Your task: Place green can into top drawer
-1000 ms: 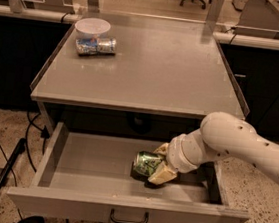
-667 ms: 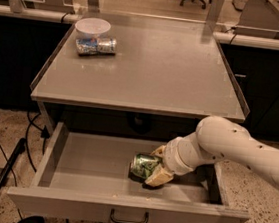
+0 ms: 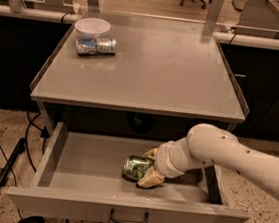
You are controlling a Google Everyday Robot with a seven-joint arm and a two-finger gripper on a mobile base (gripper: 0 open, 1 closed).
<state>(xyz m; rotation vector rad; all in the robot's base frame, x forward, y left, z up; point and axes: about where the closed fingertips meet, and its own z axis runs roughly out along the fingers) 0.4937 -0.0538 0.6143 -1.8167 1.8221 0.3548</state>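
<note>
The top drawer (image 3: 71, 179) of the grey cabinet stands pulled open, its front panel and dark curved handle (image 3: 128, 218) facing the camera. The green can (image 3: 134, 167) lies on its side inside the drawer, near the middle. My gripper (image 3: 148, 169) reaches in from the right on the white arm (image 3: 235, 157). Its tan fingers (image 3: 151, 180) sit around the right end of the can, one behind it and one in front. The can seems to rest on the drawer floor.
A blue-and-silver can (image 3: 95, 45) lies on its side at the back left of the cabinet top (image 3: 159, 70), next to a white bowl (image 3: 92, 26). Black cables and a dark pole (image 3: 1, 178) lie on the floor to the left. Counters stand behind.
The arm has pushed the green can a little to the left and slightly deeper down in the drawer. Nothing on the cabinet top has moved.
</note>
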